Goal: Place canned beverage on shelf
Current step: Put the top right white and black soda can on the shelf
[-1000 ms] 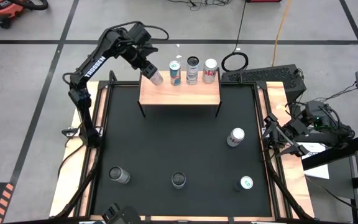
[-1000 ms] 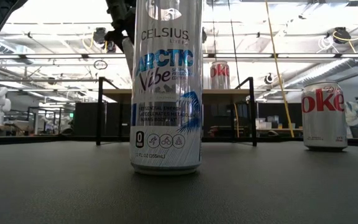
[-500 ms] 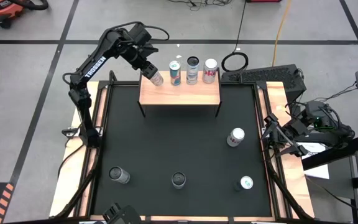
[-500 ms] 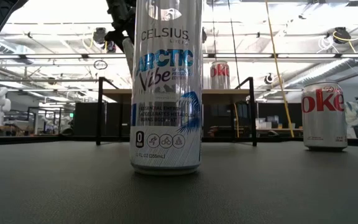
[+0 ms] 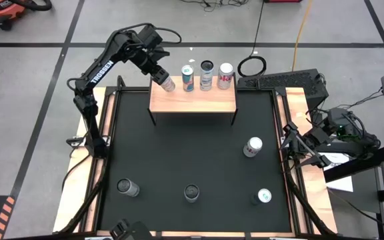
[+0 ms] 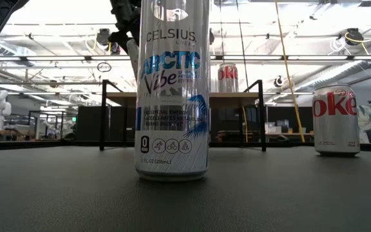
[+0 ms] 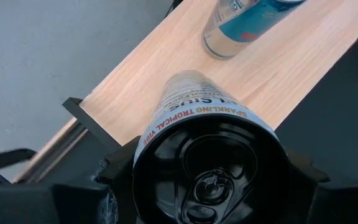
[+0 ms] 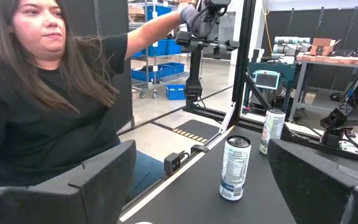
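Note:
The shelf (image 5: pixel 193 100), a light-wood board on thin black legs, stands at the table's far edge. Three cans stand on it: a teal one (image 5: pixel 187 78), a dark-topped one (image 5: pixel 207 75) and a red-and-silver one (image 5: pixel 226 75). My left gripper (image 5: pixel 160 75) is at the shelf's left end, shut on a white can with a black top (image 7: pixel 211 163). The teal can (image 7: pixel 244 18) stands just beyond it. My right gripper (image 8: pixel 202 149) waits open and empty at the table's right edge (image 5: pixel 292 143). My left gripper pinches the white can near its top end (image 7: pixel 146 163), one finger (image 7: pixel 114 177) on each side of its wall. The fingers slant down from the far left. The can tilts, its bottom (image 7: pixel 188 79) over the shelf's left end; whether it rests on the board I cannot tell.
Several cans stand on the black mat: a Diet Coke (image 5: pixel 253 147) at the right and three near the front (image 5: pixel 128 188), (image 5: pixel 191 193), (image 5: pixel 263 197). The front middle one fills the low view (image 6: pixel 172 90). A person (image 8: pixel 48 106) sits beyond the table's front side.

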`<state>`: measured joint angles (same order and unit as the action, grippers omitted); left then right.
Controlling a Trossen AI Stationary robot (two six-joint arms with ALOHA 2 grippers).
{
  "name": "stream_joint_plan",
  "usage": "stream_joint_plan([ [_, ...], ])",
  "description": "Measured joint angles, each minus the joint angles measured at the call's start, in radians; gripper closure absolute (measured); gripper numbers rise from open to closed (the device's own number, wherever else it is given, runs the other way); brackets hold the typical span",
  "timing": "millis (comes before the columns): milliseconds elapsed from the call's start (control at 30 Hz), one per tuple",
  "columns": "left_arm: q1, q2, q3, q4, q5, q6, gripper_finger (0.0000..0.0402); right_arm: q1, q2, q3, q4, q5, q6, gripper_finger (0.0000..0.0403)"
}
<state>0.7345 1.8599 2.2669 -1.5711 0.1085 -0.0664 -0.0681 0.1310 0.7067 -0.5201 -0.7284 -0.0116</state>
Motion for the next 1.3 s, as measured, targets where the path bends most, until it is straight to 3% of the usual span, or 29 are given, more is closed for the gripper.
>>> stream_joint_plan([
  [300,-0.01,0.0,-0.005,0.002,0.0,-0.031,0.0147,0.0,0.0,0.0,0.0,0.0,0.0,0.0057],
  [667,-0.003,-0.013,-0.109,0.007,-0.038,0.03,0.0147,0.0,0.0,0.0,0.0,0.0,0.038,0.0057],
  [1300,-0.01,-0.009,-0.101,-0.002,-0.029,0.026,0.0139,0.0,0.0,0.0,0.0,0.0,0.026,0.0057],
])
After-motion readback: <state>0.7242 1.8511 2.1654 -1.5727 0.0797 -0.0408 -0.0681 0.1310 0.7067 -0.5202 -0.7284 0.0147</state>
